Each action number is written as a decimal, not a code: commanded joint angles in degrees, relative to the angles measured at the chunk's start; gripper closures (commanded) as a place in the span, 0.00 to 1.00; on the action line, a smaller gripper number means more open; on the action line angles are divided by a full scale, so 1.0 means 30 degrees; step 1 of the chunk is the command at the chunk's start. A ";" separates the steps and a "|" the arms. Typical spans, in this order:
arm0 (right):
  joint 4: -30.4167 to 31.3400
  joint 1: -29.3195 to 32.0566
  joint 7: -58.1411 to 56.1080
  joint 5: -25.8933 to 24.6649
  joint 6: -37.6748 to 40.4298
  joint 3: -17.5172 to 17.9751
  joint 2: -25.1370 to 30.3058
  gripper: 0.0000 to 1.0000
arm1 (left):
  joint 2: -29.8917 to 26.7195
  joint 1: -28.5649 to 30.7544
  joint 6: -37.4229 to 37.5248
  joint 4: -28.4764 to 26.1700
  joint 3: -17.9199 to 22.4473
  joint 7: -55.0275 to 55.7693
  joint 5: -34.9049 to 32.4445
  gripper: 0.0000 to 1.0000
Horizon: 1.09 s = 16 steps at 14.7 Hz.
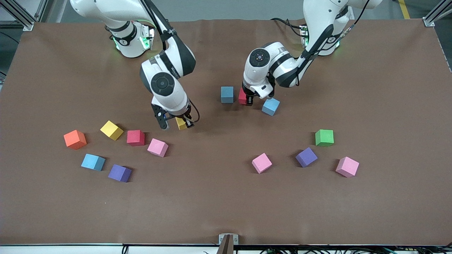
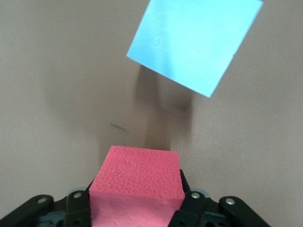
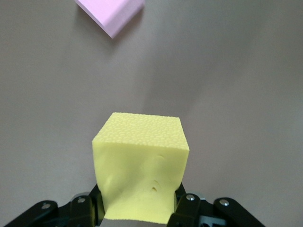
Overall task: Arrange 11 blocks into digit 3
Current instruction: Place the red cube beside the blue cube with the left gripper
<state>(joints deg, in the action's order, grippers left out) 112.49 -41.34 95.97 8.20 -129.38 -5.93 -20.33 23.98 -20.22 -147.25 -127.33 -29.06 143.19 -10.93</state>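
My left gripper (image 1: 246, 99) (image 2: 137, 198) is shut on a red block (image 1: 242, 96) (image 2: 137, 177), low over the mat between a dark blue block (image 1: 227, 94) and a light blue block (image 1: 271, 106) (image 2: 194, 40). My right gripper (image 1: 175, 122) (image 3: 138, 201) is shut on a yellow block (image 1: 181, 123) (image 3: 140, 161), over the mat near a pink block (image 1: 157, 147) (image 3: 111, 12). Loose on the mat lie another yellow block (image 1: 111, 130), a red one (image 1: 135, 137), a blue one (image 1: 93, 162), two purple ones (image 1: 119, 173) (image 1: 306, 157), a green one (image 1: 324, 137) and two more pink ones (image 1: 261, 163) (image 1: 347, 167).
An orange cube (image 1: 75, 139) sits toward the right arm's end of the brown mat (image 1: 212, 204), beside the loose yellow block. A small metal bracket (image 1: 228, 240) stands at the mat's edge nearest the front camera.
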 commanded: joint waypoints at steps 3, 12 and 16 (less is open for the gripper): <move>0.2929 -0.0694 0.1820 0.0689 -0.1842 0.0334 0.1474 1.00 | 0.0003 0.0148 -0.0865 -0.0360 -0.0070 0.2158 0.0012 0.71; 0.4777 -0.0605 0.1849 0.4148 -0.5683 0.1858 0.1298 1.00 | 0.0766 -0.0495 -0.1893 -0.0243 -0.0099 0.3834 0.0012 0.71; 0.5041 -0.0723 0.1849 0.5642 -0.5712 0.2122 0.1298 1.00 | 0.0855 -0.0672 -0.2069 -0.0242 -0.0099 0.3892 0.0012 0.71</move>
<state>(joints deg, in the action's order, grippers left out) 125.28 -43.51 101.03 22.54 -145.55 -0.16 -18.40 26.62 -21.89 -152.53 -127.80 -29.16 153.83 -10.93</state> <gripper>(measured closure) 0.458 0.401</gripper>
